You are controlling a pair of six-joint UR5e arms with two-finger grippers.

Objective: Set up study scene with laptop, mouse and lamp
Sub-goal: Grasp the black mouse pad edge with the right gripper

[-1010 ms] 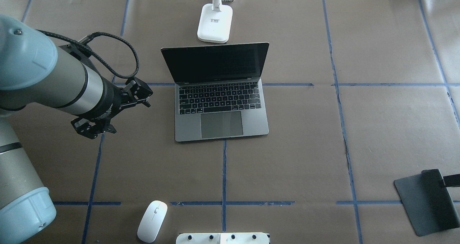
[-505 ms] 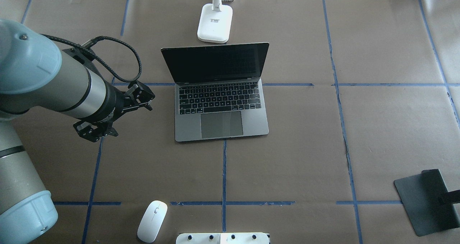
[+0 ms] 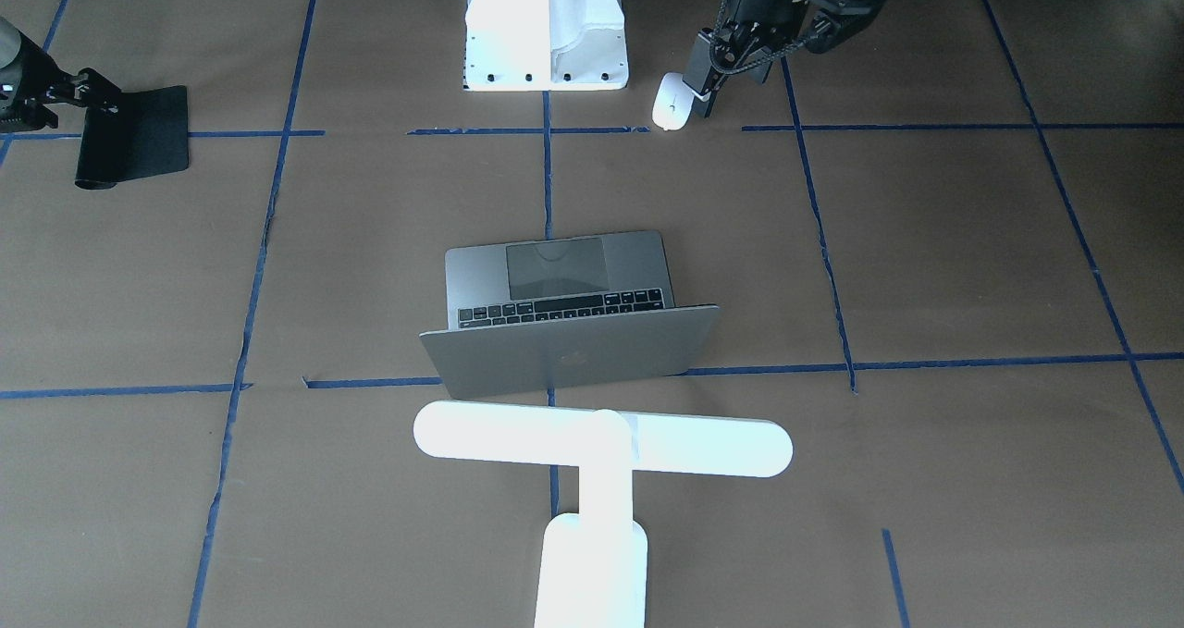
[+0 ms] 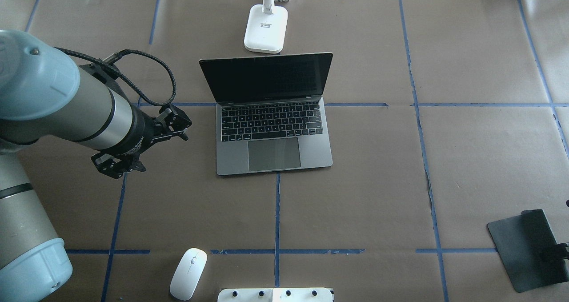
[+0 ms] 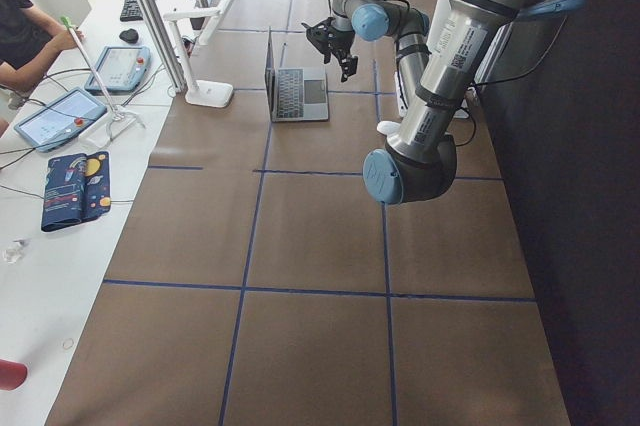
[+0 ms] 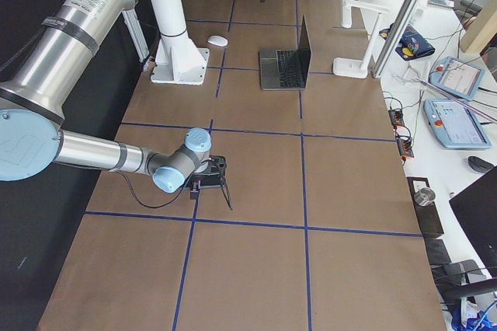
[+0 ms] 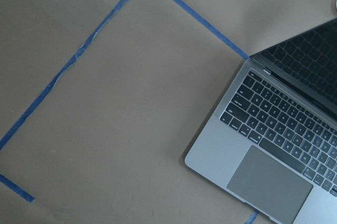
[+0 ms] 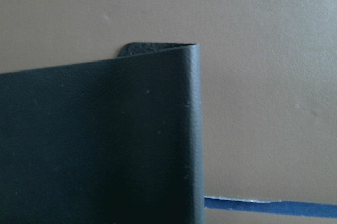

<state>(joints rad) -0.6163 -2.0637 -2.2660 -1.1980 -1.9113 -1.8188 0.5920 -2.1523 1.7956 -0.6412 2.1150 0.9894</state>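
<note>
Grey metal laptop [image 4: 274,151] open — smooth white oval mouse [image 4: 188,273] apart.

laptop [image 3: 564,346]: open mid-table, lid's logo side toward us.
lamp [image 3: 601,443]: just our side of that lid, bar crosswise.
mouse [image 3: 670,107]: by the white pedestal [image 3: 546,18], far edge.
left gripper [image 3: 773,43]: jaws spread; one finger lines up with the mouse, contact unclear.
right gripper [image 3: 97,101]: open at the edge of the black mat [image 3: 148,129].

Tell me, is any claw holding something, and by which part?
The right claw is open at the black mat's edge, not holding it yet. The left claw holds nothing.
</note>
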